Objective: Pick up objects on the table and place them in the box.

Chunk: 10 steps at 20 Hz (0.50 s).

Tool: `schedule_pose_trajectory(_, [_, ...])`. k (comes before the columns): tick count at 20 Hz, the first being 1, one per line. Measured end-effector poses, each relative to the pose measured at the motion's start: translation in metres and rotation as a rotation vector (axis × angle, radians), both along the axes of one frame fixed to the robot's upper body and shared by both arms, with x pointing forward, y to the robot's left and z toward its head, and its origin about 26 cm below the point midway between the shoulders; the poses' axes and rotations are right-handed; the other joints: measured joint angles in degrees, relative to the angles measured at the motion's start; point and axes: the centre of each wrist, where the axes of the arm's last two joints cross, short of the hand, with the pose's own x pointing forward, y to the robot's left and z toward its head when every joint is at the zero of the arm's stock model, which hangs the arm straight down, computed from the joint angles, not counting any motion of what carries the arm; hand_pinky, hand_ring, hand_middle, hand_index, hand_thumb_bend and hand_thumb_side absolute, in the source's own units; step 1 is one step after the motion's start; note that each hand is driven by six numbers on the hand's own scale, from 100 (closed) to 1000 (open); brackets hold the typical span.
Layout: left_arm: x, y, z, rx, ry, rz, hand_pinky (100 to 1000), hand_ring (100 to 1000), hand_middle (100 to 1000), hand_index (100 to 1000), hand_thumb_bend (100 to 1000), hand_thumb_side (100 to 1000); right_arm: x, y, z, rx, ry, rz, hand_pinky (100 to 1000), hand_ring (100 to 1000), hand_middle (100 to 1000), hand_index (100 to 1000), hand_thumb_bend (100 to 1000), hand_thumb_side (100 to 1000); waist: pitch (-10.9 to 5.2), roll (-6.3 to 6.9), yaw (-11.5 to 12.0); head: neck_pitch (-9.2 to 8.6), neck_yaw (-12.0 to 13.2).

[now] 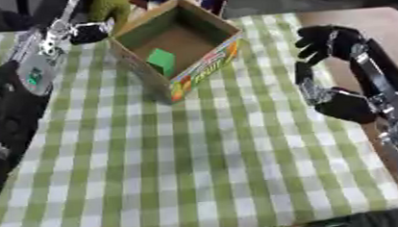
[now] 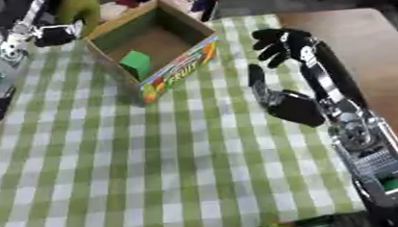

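Two black robot hands are showing over a table covered in a green-and-white checked cloth [image 1: 196, 159]. An open cardboard box [image 1: 202, 62] is sitting at the far middle of the table, turned corner-on toward the camera, with colourful print running along its near right wall. One green block [image 1: 160, 61] is lying inside the box, on the floor against the near left wall; it appears to be the only thing in there.

Right hand [image 2: 290, 104] is hanging above the cloth to the right of the box, well apart from it. Its fingers [image 2: 256, 80] are pointing left and look curved and released, grasping nothing.

Left hand [image 1: 87, 31] is reaching toward the far left, just beside the box's left corner. Its fingers are holding a large yellow-green object. The left arm is lying along the left edge of the table.
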Motion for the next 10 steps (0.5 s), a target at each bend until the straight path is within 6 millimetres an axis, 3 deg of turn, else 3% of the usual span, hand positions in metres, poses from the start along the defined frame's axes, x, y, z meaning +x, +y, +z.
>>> schedule_pose_trajectory(2, [0.003, -0.008, -0.011, 0.009, 0.022, 0.008, 594, 545, 458, 625, 206, 265, 0.000, 0.002, 0.000, 0.001, 0.000, 0.008, 581, 655, 676, 855, 100, 389, 0.00, 0.03, -0.7, -0.02, 0.3])
schedule_pose_trajectory(4, [0.006, -0.013, -0.023, 0.025, 0.040, 0.023, 641, 646, 577, 732, 316, 359, 0.000, 0.002, 0.000, 0.000, 0.004, 0.011, 581, 655, 676, 855, 100, 389, 0.00, 0.13, -1.3, -0.03, 0.6])
schedule_pose_trajectory(5, [0.006, -0.015, -0.028, 0.034, 0.045, 0.031, 689, 735, 700, 854, 479, 482, 0.000, 0.003, 0.000, 0.001, 0.004, 0.012, 581, 655, 676, 855, 100, 389, 0.00, 0.18, -1.4, -0.03, 0.7])
schedule_pose_trajectory(6, [0.007, -0.016, -0.032, 0.045, 0.049, 0.037, 713, 783, 772, 908, 646, 581, 0.000, 0.003, 0.000, 0.002, 0.005, 0.013, 581, 655, 676, 855, 100, 389, 0.00, 0.21, -1.5, -0.03, 0.8])
schedule_pose_trajectory(8, [0.007, -0.017, -0.036, 0.062, 0.046, 0.045, 732, 815, 817, 936, 782, 637, 0.000, 0.004, 0.000, 0.005, 0.005, 0.015, 582, 655, 676, 855, 100, 389, 0.00, 0.22, -1.6, -0.04, 0.8])
schedule_pose_trajectory(10, [0.007, -0.016, -0.036, 0.072, 0.036, 0.050, 737, 822, 833, 952, 850, 667, 0.000, 0.004, 0.000, 0.005, 0.005, 0.015, 582, 655, 675, 855, 100, 389, 0.00, 0.26, -1.6, -0.04, 0.8])
